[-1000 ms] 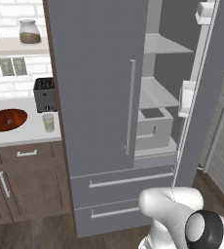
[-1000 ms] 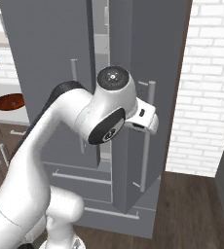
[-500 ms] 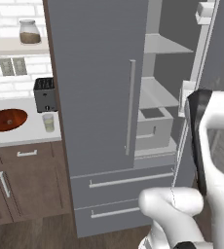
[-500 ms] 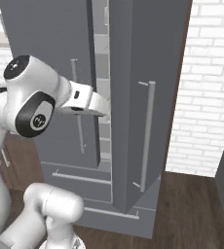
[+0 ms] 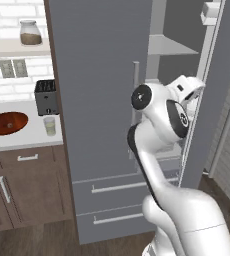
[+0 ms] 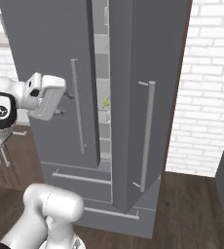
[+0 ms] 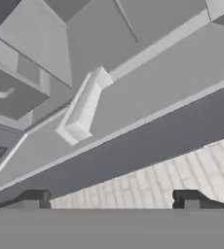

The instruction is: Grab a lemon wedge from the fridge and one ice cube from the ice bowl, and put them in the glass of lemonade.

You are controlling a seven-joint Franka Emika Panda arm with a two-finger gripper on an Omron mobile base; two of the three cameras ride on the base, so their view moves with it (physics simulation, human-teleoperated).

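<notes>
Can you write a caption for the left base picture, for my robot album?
Robot arm reaching into the open fridge.

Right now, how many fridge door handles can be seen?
2: one handle on the left door, one handle on the opened right door of the fridge. Drawer pulls below aren't counted.

Both base views face the fridge; hand view close inside.

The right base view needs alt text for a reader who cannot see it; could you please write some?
A tall matte grey two-door fridge stands with its right door ajar, a tiny pale yellow lemon wedge visible through the gap. The white robot arm's gripper hovers, open, before the left door.
</notes>
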